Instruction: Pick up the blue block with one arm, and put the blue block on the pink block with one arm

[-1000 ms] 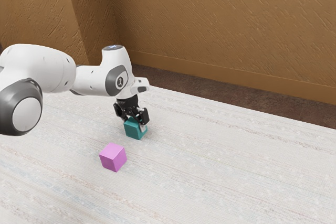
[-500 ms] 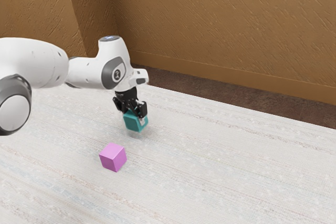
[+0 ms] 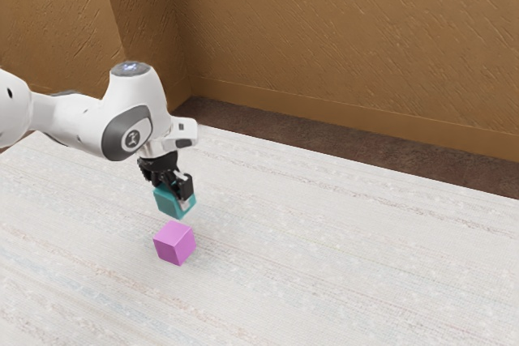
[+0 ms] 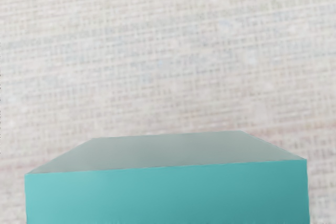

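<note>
The blue block has risen and moved over the pink block.

The desk has a pale, whitish woven-looking top with faint streaks running across it. A pink block sits flat on it, toward eight o'clock from the middle of the exterior view.

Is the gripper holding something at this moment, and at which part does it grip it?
The gripper holds the blue block, teal in shade, off the table. Its two fingers clamp the block's upper part from opposite sides.
</note>
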Controlling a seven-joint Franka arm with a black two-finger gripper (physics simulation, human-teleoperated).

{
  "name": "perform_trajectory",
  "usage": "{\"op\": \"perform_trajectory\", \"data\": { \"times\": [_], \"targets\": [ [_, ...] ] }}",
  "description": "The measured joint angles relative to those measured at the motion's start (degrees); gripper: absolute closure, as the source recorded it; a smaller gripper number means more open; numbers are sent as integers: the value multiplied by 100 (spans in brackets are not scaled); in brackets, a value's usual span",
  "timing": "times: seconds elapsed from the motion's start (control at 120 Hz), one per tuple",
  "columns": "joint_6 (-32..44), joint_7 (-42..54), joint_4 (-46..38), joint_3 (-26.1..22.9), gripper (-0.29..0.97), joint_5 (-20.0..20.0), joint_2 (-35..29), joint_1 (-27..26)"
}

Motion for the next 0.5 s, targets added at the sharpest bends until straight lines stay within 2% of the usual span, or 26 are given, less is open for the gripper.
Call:
{"op": "perform_trajectory", "data": {
  "times": [0.192, 0.5],
  "targets": [
    [182, -351, -538, 19, 33, 39, -456, -36],
    [195, -897, -779, 26, 33, 6, -432, -55]
  ]
}}
